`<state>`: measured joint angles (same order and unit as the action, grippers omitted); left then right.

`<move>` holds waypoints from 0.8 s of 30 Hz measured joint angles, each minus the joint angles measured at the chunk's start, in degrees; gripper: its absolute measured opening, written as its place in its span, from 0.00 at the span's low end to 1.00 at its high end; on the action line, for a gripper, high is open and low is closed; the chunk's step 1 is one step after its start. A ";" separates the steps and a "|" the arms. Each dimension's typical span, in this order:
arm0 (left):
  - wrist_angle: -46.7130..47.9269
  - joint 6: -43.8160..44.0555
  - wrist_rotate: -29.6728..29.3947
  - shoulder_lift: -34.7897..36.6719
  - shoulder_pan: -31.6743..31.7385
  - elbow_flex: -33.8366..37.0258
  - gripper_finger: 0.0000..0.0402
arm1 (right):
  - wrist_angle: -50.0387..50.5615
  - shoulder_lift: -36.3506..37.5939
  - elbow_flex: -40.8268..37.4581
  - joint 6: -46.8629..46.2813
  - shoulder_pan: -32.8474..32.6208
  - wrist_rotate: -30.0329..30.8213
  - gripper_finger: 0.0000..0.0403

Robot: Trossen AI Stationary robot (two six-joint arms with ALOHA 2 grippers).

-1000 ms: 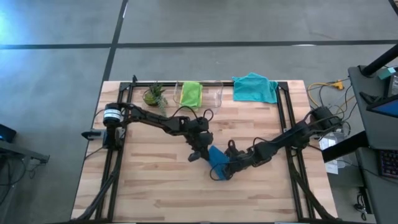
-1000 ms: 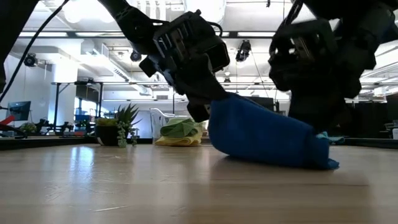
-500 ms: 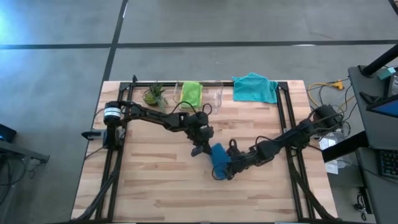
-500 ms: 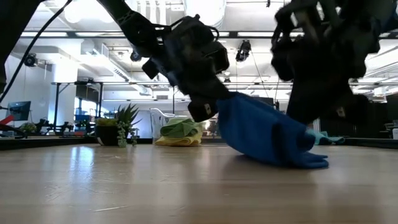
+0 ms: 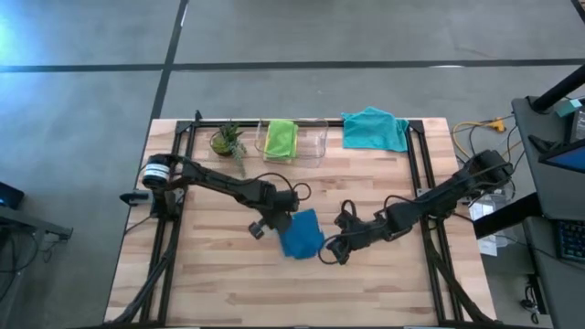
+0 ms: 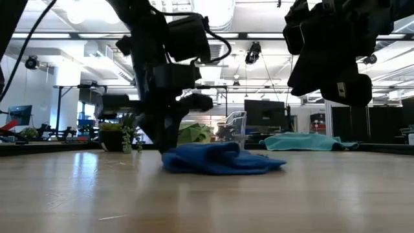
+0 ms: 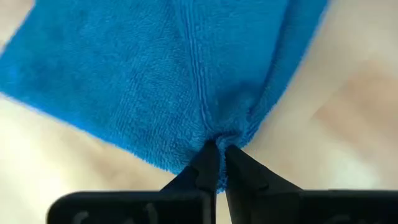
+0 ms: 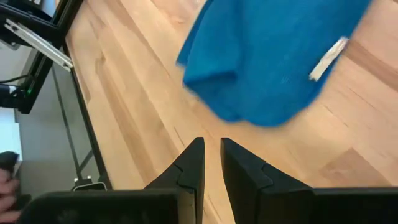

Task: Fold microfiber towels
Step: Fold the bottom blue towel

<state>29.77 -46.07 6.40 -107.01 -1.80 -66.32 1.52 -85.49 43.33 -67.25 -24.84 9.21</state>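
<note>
A blue microfiber towel [image 5: 302, 236] lies crumpled on the wooden table near its middle, showing as a low heap in the low view [image 6: 223, 158]. My left gripper [image 5: 282, 223] stands at the towel's left end, pointing steeply down and shut on it. My right gripper [image 5: 328, 253] hangs above the table just right of the towel. Its fingers [image 8: 193, 163] stand a narrow gap apart with nothing between them, and the towel [image 8: 273, 56] with its white tag lies ahead of them. A teal towel [image 5: 375, 129] lies at the far edge. A lime green towel [image 5: 281, 139] sits in the bin. My left gripper pinches the blue towel's left edge [image 7: 217, 138] between its two fingers, and the cloth gathers into creases at the fingertips. The fingers come from above, slanting steeply down. The towel spreads away from them and rests slack on the table.
A clear plastic bin [image 5: 315, 143] and a small potted plant [image 5: 227, 140] stand along the far edge, left of the teal towel. Black frame rails [image 5: 419, 174] run down both sides of the table. Bare wood lies toward the near edge.
My left gripper has rolled, tipped downward and moved toward the table's left, sinking to the tabletop with the towel's end. The blue towel was stretched up between the two grippers. It has come away from my right gripper and now lies farther left. My right gripper has risen.
</note>
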 joint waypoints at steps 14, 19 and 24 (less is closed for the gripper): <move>3.68 14.02 3.11 16.60 2.17 0.06 0.16 | -2.05 0.17 0.20 29.97 3.16 2.23 0.20; 3.80 28.87 3.84 18.52 4.33 0.17 0.28 | -2.08 0.15 0.20 56.39 5.01 5.84 0.33; 3.62 34.03 3.90 18.29 4.98 0.25 0.33 | -2.22 -0.42 0.20 73.79 9.24 5.87 0.41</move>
<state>33.39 -12.04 10.30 -88.72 3.18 -66.06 -0.70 -85.91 43.53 6.54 -15.60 15.08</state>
